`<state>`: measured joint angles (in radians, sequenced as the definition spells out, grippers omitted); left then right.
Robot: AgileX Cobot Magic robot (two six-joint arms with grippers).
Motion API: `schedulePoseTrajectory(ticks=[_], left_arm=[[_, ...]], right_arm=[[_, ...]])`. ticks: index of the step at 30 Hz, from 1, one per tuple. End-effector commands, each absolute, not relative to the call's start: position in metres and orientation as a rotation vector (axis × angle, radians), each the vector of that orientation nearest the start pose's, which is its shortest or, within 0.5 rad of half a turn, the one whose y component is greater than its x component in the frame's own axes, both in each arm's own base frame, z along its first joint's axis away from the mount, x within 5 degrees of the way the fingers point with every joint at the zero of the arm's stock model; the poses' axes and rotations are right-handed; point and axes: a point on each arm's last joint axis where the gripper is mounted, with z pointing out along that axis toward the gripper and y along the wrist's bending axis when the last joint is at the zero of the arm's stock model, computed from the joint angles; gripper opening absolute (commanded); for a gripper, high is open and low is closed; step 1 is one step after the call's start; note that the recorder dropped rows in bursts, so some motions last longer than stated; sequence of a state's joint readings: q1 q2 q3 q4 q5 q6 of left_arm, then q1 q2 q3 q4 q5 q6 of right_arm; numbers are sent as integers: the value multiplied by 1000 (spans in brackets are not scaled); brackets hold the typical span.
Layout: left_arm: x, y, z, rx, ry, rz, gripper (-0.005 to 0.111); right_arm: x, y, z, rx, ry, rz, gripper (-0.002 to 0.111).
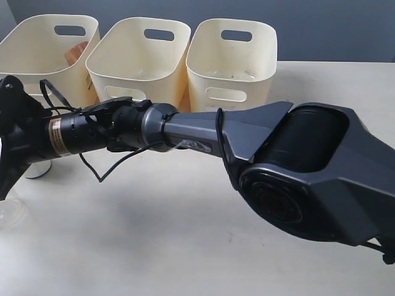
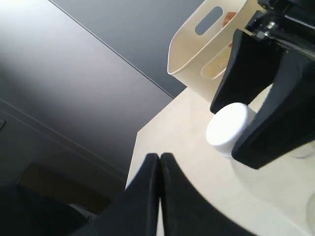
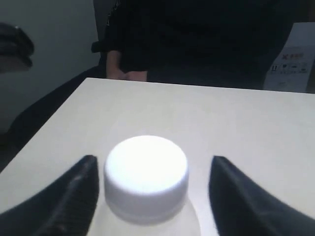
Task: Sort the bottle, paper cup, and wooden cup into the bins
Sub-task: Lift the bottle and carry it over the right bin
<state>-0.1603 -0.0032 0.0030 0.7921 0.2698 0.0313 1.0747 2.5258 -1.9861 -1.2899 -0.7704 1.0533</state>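
Observation:
The clear bottle (image 1: 11,213) stands upright on the table at the far left, and its white cap (image 1: 34,169) points up. My right arm reaches to it. The right gripper (image 3: 153,160) is open, one finger on each side of the cap (image 3: 146,172), with gaps on both sides. From the left wrist view the cap (image 2: 229,128) shows between those dark fingers (image 2: 280,123). My left gripper (image 2: 160,158) is shut on nothing, higher than the right one. The three cream bins (image 1: 231,58) stand in a row at the back. The paper cup is mostly hidden behind my left gripper.
A brown-orange patch (image 1: 77,52) shows inside the leftmost bin (image 1: 46,43); I cannot tell what it is. The left arm's large dark body (image 1: 302,166) spans the table in front of the middle bin (image 1: 139,58). The table's left edge runs close to the bottle.

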Motion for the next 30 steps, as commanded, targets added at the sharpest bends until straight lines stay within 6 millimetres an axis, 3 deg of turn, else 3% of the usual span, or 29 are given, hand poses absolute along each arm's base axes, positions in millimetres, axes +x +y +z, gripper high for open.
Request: schedulePoseTrajectory(ticks=[1,3,4,9,13,21,25,30], left_arm=[[56,8,196,667,1577,648,0],[56,8,196,667,1577,648,0],[56,8,196,667,1577,648,0],[56,8,196,667,1577,648,0],[56,8,196,662,1579,641,0],[56,8,196,662,1579,641,0],[56,8,196,662,1579,641,0],[56,8,196,662,1579,641,0]], right_arm=[[208,517,158,-1490,1143,1343,25],[206,517,158,-1494,1130,1360,3],[206,517,159,-1495,1125,1366,0],[205,516,164,-1512,1110,1350,0],[202,513,183,-1556,1096,1335,-1],[200,503,239,-1569,1125,1263,-1],[197,492,282,-1543,1056,1216,-1],[215,461,339,-1486,1071,1047,-1]])
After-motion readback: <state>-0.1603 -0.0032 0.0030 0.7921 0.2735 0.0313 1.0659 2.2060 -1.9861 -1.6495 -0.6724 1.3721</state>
